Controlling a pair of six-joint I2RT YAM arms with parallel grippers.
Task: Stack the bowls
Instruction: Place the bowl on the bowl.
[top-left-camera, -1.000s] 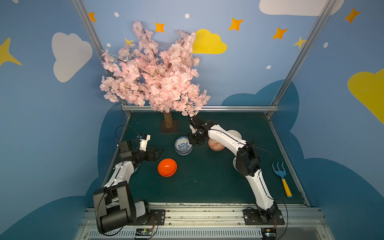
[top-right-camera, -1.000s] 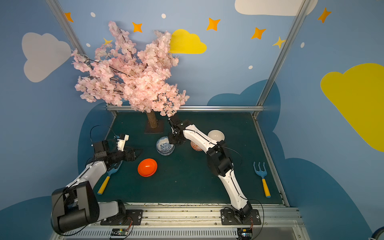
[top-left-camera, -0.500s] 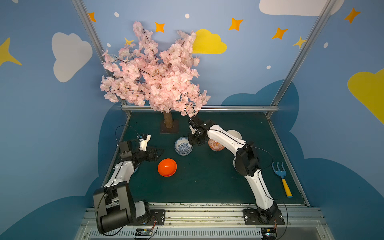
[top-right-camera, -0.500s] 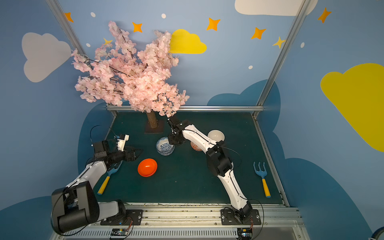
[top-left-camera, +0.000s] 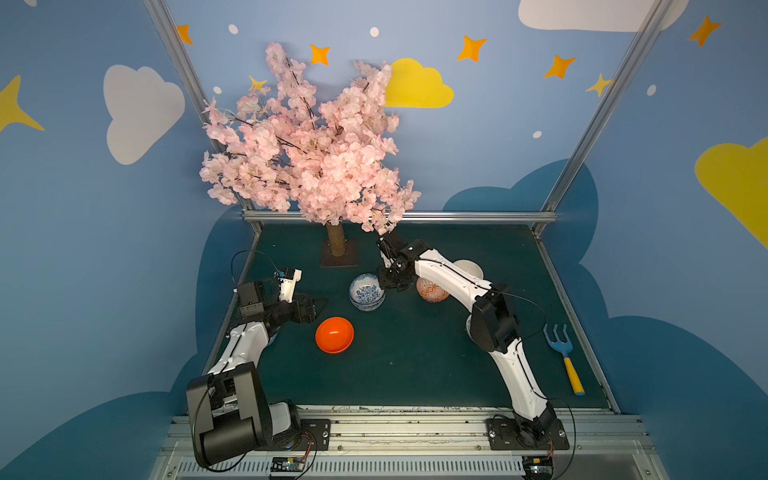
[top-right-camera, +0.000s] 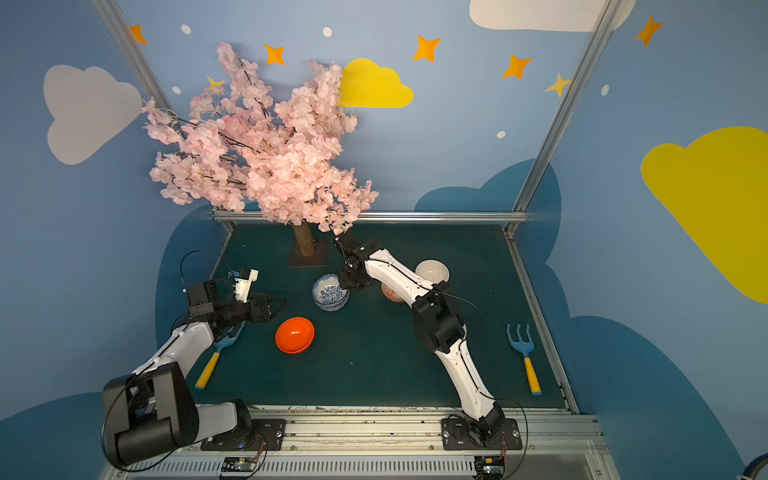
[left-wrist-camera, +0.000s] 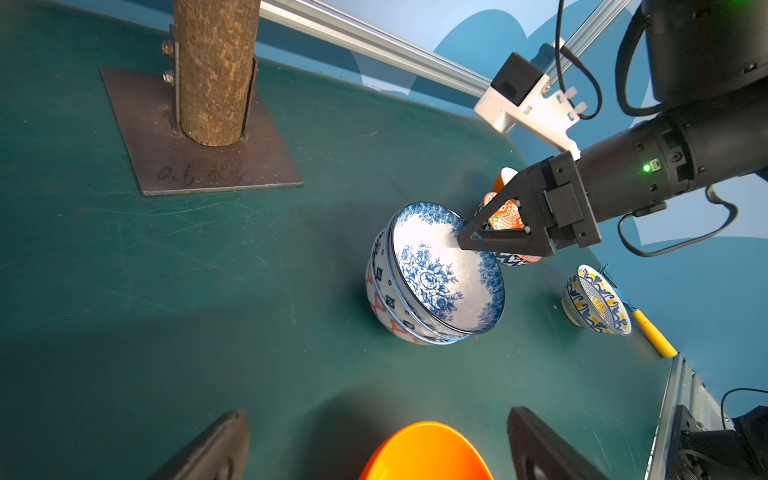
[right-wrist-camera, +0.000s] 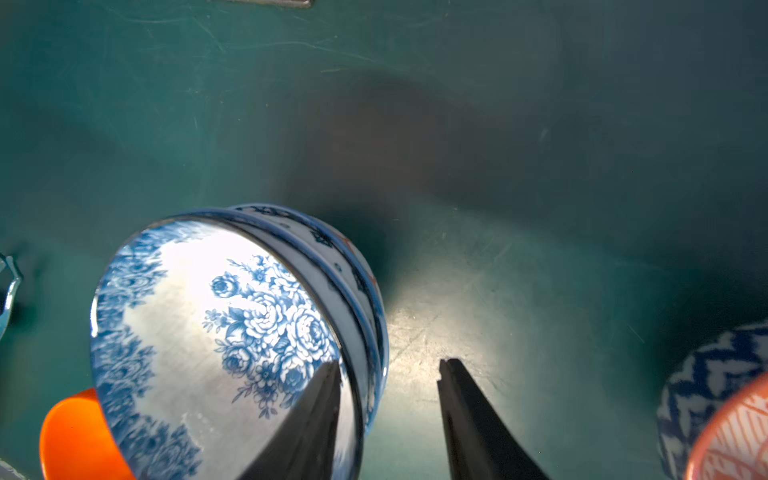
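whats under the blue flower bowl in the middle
The flower bowl nests in a blue-and-red patterned bowl; its inside is covered, and whether another sits between is unclear.

The right arm (top-left-camera: 444, 275) covers half the lattice bowl (top-left-camera: 429, 293); the orange bowl (left-wrist-camera: 424, 453) is cropped

Mat (top-left-camera: 415, 353) free betw stack (top-left-camera: 366, 293) & orange bowl (top-left-camera: 334, 335); trunk (top-left-camera: 336, 244) behind.

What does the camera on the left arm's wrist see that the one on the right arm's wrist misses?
Only the left wrist view shows the tree trunk, the yellow-patterned bowl and the right gripper from outside. Only the right wrist view shows its fingers standing apart, astride the rim of the floral bowl. Both show that floral bowl topping a stack, and the orange bowl.
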